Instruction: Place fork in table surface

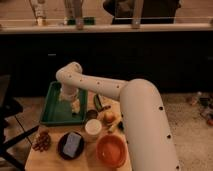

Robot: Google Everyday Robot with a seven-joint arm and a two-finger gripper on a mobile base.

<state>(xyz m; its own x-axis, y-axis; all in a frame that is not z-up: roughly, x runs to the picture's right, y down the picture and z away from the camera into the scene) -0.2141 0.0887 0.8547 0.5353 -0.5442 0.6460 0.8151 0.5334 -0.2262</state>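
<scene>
Arm reaches from lower right, bent at left centre. The end effector points down over the green tray; grip state cannot be told. Orange bowl sits on the desk, lower centre.

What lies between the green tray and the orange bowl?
In the camera view, a white cup stands between the green tray and the orange bowl. The hand is over the tray, near its middle.

Back wall: dark cabinets under a long pale counter
Floor: speckled grey — dim light
Gripper: low, left of centre
</scene>
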